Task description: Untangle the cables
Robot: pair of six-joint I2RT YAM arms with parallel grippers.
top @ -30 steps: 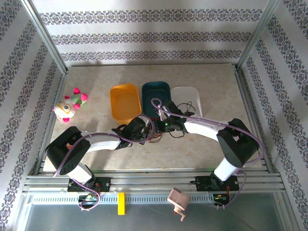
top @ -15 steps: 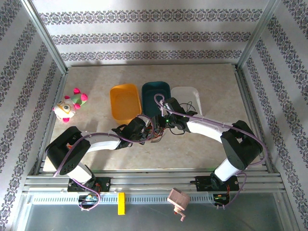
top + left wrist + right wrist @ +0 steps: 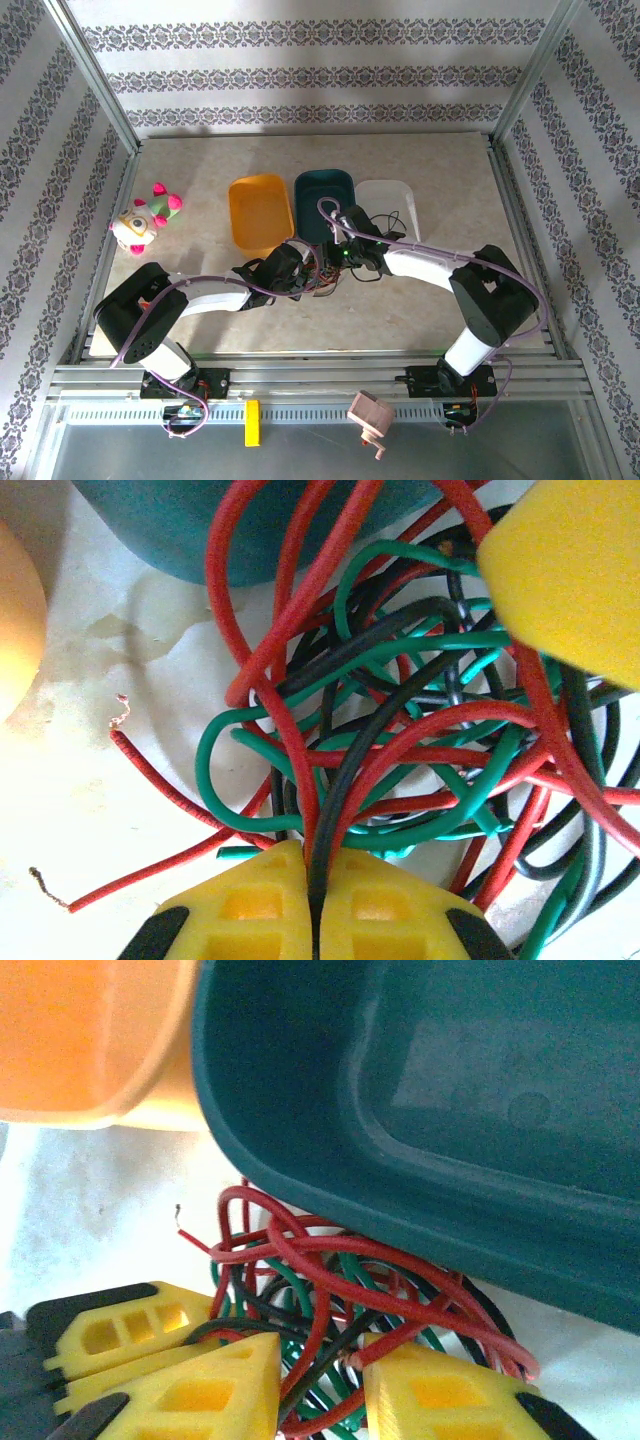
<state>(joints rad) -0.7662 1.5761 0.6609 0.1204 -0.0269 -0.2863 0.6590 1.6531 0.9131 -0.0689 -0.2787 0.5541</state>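
Left wrist view: left gripper (image 3: 316, 865) clenches a black strand of the cables (image 3: 400, 730); the knot lies straight ahead, by the right gripper (image 3: 320, 1355), jaws apart.

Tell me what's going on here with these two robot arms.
Both arms are working on a knot of red, green and black cables lying on the table just in front of the teal tray. The left gripper is shut on one black cable coming out of the knot. The right gripper is at the same knot from the other side, open, with a few strands running between its fingers. The knot is not yet undone.
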